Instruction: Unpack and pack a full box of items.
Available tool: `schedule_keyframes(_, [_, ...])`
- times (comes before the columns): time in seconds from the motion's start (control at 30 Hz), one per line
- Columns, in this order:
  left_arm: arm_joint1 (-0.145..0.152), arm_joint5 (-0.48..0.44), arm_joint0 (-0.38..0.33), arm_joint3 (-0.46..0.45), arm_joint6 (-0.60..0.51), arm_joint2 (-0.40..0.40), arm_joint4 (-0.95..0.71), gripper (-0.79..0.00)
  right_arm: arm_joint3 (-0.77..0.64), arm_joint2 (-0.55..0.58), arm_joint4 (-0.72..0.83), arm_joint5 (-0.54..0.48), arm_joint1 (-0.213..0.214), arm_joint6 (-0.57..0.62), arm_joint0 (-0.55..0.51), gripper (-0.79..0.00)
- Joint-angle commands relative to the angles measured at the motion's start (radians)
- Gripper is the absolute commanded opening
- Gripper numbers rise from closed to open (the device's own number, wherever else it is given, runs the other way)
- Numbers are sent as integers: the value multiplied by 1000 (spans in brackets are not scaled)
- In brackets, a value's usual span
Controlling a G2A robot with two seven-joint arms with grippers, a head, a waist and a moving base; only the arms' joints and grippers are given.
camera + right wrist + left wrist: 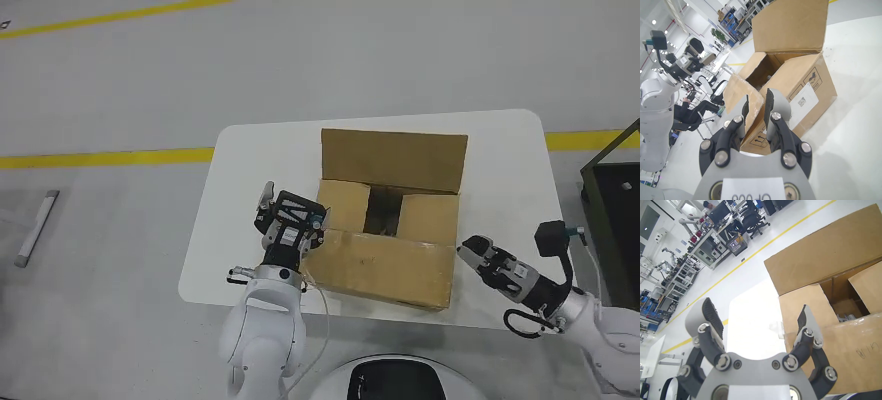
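A brown cardboard box [385, 265] stands in the middle of the white table [250, 160]. Its far flap [393, 158] stands up, the two side flaps lie partly folded in, and the front flap [375, 268] tilts outward. Through the gap I see pale items [846, 316] inside. My left gripper [293, 213] [759, 317] hovers open at the box's left front corner, one finger in front of the cardboard. My right gripper [472, 248] [757, 105] sits at the right front corner, its fingers close together with the front flap's corner [754, 100] just ahead of them.
A dark cabinet [612, 215] stands just off the table's right side. Bare table surface lies left of the box and along the far edge [400, 122]. A grey bar [35, 228] lies on the floor at far left.
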Motion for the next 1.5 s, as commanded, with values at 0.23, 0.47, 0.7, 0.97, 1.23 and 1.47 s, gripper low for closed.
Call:
schedule_keyframes(0.23, [0, 0, 0, 0, 0, 0, 0, 0, 4, -15, -62, 23, 9, 1, 9, -502])
schedule_keyframes(0.47, [0, 0, 0, 0, 0, 0, 0, 0, -9, -47, -96, 40, 14, -20, 13, -496])
schedule_keyframes(0.7, [0, 0, 0, 0, 0, 0, 0, 0, -10, -62, -101, 51, 20, -23, 36, -480])
schedule_keyframes(0.97, [0, 0, 0, 0, 0, 0, 0, 0, 0, -92, -67, 53, 27, 4, 66, -542])
schedule_keyframes(1.23, [0, 0, 0, 0, 0, 0, 0, 0, -2, -69, 52, 46, 37, 44, 42, -536])
schedule_keyframes(1.47, [0, 0, 0, 0, 0, 0, 0, 0, -4, -53, 102, 30, 46, 67, 25, -533])
